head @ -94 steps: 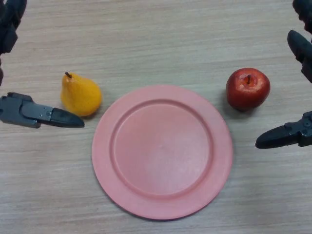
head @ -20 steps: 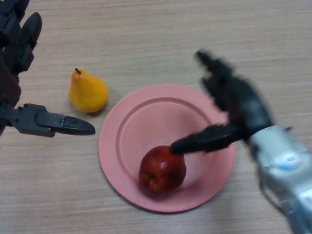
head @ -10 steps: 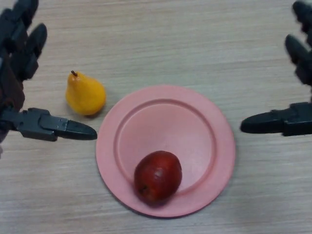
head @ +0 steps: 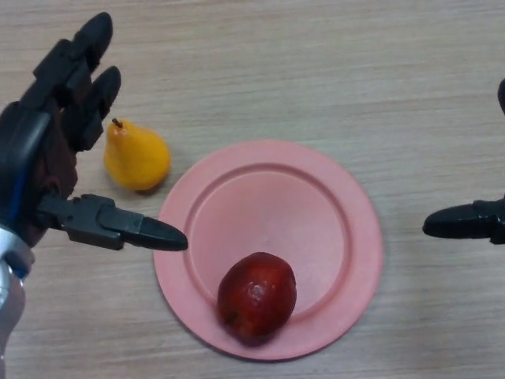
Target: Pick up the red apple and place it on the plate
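A pale wood-grain worktop (head: 316,71) fills the view. A pink plate (head: 347,237) sits at its middle. The left hand (head: 47,158) hovers at the left edge, released, fingers spread straight and thumb pointing toward the plate's left rim, grasping nothing. The red apple (head: 256,297) lies on its side on the near part of the plate, inside the rim. A yellow pear (head: 136,155) stands just left of the plate, apart from it, beside the left hand's fingers. Only a straight thumb and a sliver of the right hand (head: 465,221) show at the right edge, well clear of the plate, grasping nothing.
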Controlling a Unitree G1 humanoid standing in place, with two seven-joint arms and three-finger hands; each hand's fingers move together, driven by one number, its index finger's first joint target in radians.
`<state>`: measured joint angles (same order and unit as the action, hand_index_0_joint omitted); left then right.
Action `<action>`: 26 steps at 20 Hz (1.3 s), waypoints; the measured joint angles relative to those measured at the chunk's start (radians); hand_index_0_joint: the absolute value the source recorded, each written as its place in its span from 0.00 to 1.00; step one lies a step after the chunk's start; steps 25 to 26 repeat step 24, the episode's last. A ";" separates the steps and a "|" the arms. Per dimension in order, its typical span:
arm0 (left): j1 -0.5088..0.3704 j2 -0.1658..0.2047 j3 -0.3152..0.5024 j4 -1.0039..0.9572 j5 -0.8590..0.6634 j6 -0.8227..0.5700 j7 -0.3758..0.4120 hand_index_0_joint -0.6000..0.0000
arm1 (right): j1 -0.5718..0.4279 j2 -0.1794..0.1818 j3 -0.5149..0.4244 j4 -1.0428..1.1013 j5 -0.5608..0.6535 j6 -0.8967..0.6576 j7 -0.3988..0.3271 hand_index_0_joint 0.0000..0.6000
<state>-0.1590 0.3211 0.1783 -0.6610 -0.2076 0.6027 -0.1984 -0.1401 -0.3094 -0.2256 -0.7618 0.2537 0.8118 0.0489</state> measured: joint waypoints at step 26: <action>-0.014 -0.049 -0.093 -0.006 0.258 -0.062 0.059 1.00 | 0.040 -0.118 -0.242 0.002 0.298 0.090 0.118 0.00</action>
